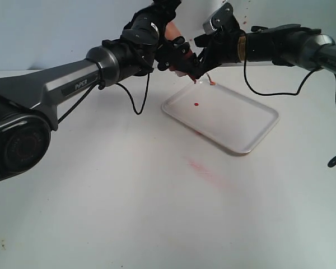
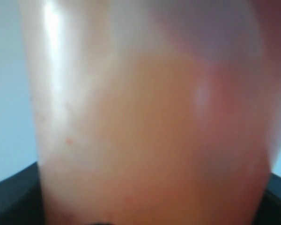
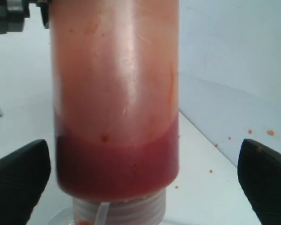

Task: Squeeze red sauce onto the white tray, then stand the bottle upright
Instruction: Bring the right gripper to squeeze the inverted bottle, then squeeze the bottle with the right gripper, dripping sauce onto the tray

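Observation:
The bottle (image 1: 183,66) hangs upside down over the far corner of the white tray (image 1: 235,120), its nozzle (image 1: 205,80) pointing down at the tray. My left gripper (image 1: 171,49) is shut on the bottle, whose smeared orange wall (image 2: 145,122) fills the left wrist view. My right gripper (image 1: 200,55) is open beside it; its black fingers (image 3: 18,180) stand well clear of the bottle (image 3: 116,93) on both sides. Red sauce (image 3: 117,161) has pooled at the cap end. A small red drop (image 1: 196,103) lies on the tray, and another red spot (image 1: 212,83) sits under the nozzle.
A faint pink smear (image 1: 200,166) marks the white table in front of the tray. Both black arms cross the back of the table, with a cable (image 1: 135,101) hanging from the left one. Red specks (image 3: 250,132) dot the wall behind.

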